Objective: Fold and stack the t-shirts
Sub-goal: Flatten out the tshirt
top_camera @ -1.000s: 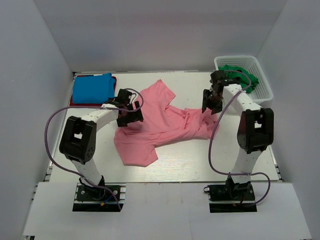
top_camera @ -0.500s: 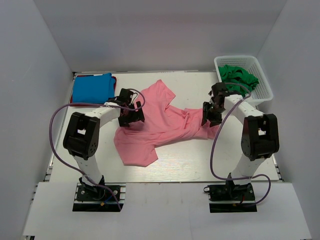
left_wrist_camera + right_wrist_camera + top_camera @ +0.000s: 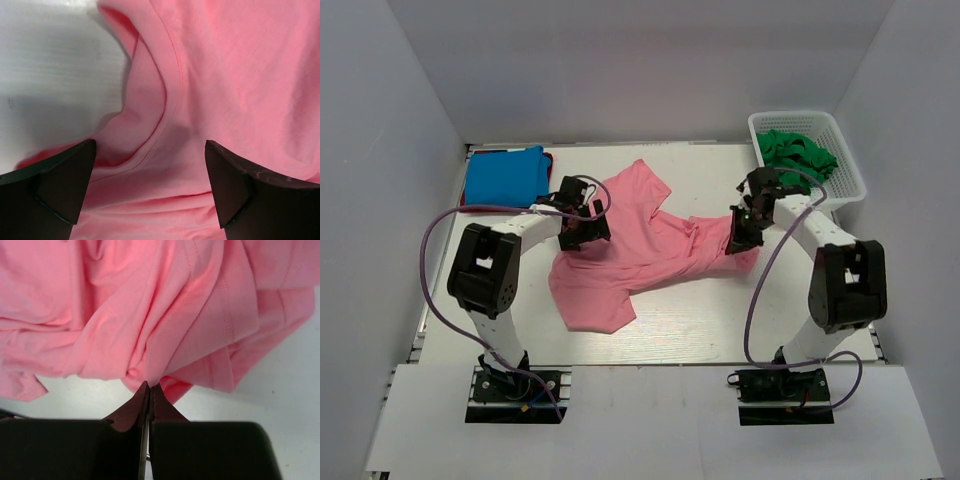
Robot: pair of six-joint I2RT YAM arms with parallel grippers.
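**Shut since a second ago: right gripper on the salmon pink t-shirt; left gripper wide open**

Moved: the right arm swings its elbow outward and its jaws, parted before, close at the bunched right end of the shirt. The left arm creeps a little toward the collar side. The cloth has hardly shifted.

Layout: the salmon pink t-shirt sprawls crumpled across the middle of the table, its body twisted. A blue t-shirt lies folded at the far left corner on a red t-shirt, of which only an edge shows. The dark green t-shirts sit heaped in the white basket at far right.

Right gripper: jaws fully together, nipping a thin gather of hem at the very tips. Left gripper: jaws as wide as they go, holding nothing, low over the neckline.

Risks, my judgement: the right pinch looks shallow, so a quick pull could slip it free. It may also have caught several layers, which would drag the shirt in a twist instead of spreading it. The left jaws straddle the collar rib and a fold beneath; closing there could take both.

Views: overhead gives the whole sprawl, the stack and the basket, but not whether either gripper has cloth. The right wrist shows folds radiating from the closed tips. The left wrist shows the collar seam between the open fingers and bare table beside it.
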